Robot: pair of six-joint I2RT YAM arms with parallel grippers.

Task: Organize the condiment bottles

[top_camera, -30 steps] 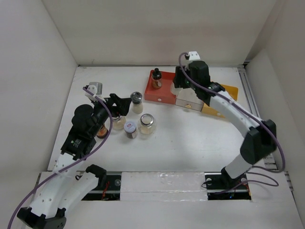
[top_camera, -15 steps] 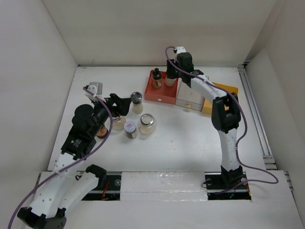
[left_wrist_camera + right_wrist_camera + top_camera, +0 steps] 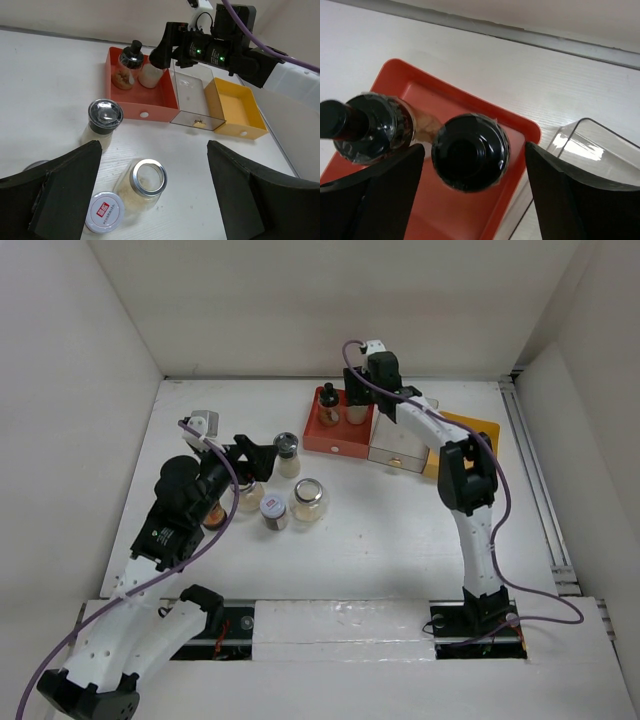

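Tabletop: a white tabletop, boxed in by white panels at the far edge and both sides.
Trays: a red tray, a clear tray and a yellow tray stand edge to edge in a row by the far edge, right of centre.
In the red tray: a spouted bottle with brownish contents and a pale bottle with a black cap, just beside each other at the tray's far end.
Loose bottles: left of centre stand a shiny-capped bottle, a silver-rimmed jar and a red-and-white-capped jar, close together. A fourth jar is part-hidden under the left claw. Something orange behind the left arm is too hidden to name.
In the way: the spouted bottle crowds one side of the pale bottle, and the wall next to the clear tray crowds the other.
Right arm: the right arm rises from the near edge, bends over the clear and yellow trays and reaches to the far edge.
Right claw: the right claw points down over the pale bottle's cap, its fingers spread with a gap at each side.
Left arm: bent, coming in from the near left corner.
Left claw: the left claw hangs over the loose group, spread wide and holding nothing, facing the trays.
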